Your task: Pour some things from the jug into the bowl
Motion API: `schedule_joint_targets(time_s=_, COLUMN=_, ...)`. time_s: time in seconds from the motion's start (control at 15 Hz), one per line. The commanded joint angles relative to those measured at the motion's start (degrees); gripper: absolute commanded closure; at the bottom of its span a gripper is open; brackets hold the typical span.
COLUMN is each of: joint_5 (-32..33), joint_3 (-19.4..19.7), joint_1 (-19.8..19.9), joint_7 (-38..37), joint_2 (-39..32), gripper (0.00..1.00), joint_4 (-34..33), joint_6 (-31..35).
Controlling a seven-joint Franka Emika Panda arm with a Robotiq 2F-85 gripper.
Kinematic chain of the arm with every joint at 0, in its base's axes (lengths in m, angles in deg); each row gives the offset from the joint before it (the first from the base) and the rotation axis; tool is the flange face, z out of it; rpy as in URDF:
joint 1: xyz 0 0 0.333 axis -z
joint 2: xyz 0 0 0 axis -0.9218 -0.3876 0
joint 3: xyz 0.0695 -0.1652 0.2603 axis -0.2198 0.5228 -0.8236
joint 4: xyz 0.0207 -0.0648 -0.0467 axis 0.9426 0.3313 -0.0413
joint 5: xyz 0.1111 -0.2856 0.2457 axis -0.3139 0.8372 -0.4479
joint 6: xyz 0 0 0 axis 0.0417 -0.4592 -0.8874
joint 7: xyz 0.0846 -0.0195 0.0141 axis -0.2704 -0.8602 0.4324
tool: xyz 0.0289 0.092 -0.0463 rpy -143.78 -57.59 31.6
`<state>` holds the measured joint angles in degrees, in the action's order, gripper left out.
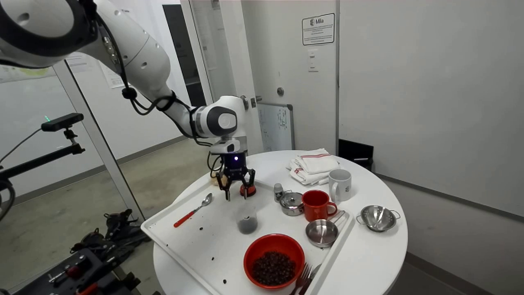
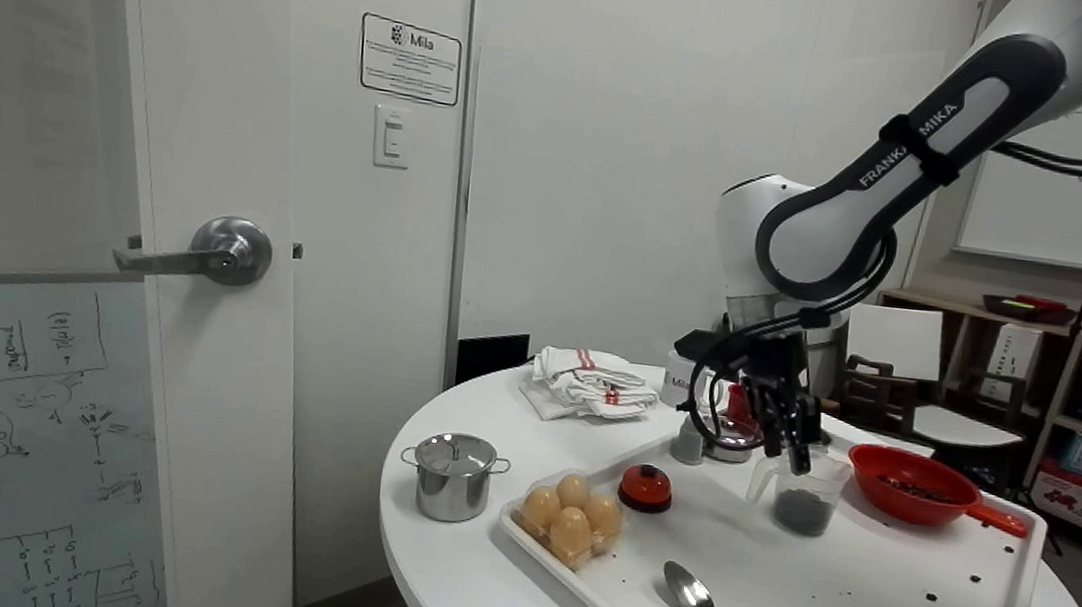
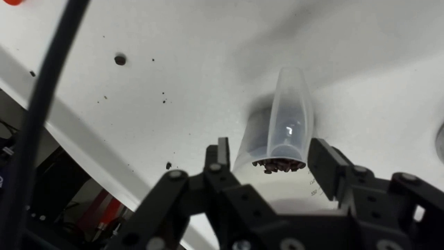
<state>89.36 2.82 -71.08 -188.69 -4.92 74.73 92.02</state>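
Note:
The jug is a small clear vessel with dark beans; it stands upright on the white tray [image 1: 184,246] in both exterior views [image 1: 247,224] [image 2: 805,505]. In the wrist view the jug [image 3: 291,111] shows its handle and the beans inside. The red bowl [image 1: 254,247] holds many dark beans; it also shows in an exterior view [image 2: 912,507]. My gripper [image 1: 237,197] is open and empty, near the jug's rim height, also seen in an exterior view [image 2: 794,461]. In the wrist view the jug lies between the fingers [image 3: 270,152]; I cannot tell whether they touch it.
On the tray are a spoon [image 2: 690,591], a red lid [image 2: 645,487], eggs [image 2: 571,523], a lidded pot [image 1: 292,203], a shaker [image 1: 278,192], a red mug [image 1: 315,205], a small pan [image 1: 321,232], cutlery [image 1: 303,278] and loose beans. A grey mug [image 1: 343,182], colander [image 1: 378,218] and towels [image 1: 315,164] stand beyond.

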Motion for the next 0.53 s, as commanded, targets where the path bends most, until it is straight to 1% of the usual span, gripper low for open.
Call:
schedule_joint_targets(time_s=0.0, joint_5=-0.6, joint_3=0.1, joint_1=-0.4, joint_7=2.1, joint_2=0.1, gripper=0.71, joint_4=0.3, joint_6=-0.1)
schedule_joint_targets(time_s=0.07, joint_5=-0.6, joint_3=0.1, joint_1=-0.4, joint_7=2.3, joint_2=0.1, gripper=0.74, joint_4=0.3, joint_6=-0.1)
schedule_joint_targets(time_s=0.13, joint_5=-0.6, joint_3=0.1, joint_1=-0.4, joint_7=2.5, joint_2=0.0, gripper=0.47, joint_4=0.3, joint_6=-0.1)
schedule_joint_targets(time_s=0.2, joint_5=-0.6, joint_3=0.1, joint_1=-0.4, joint_7=2.7, joint_2=-0.1, gripper=0.39, joint_4=0.2, joint_6=-0.2)
schedule_joint_targets(time_s=0.27, joint_5=-0.6, joint_3=0.1, joint_1=-0.5, joint_7=2.8, joint_2=-0.1, gripper=0.38, joint_4=0.2, joint_6=-0.2)
schedule_joint_targets(time_s=0.47, joint_5=-0.8, joint_3=-0.2, joint_1=-0.3, joint_7=3.8, joint_2=-0.1, gripper=0.19, joint_4=0.3, joint_6=-0.3)
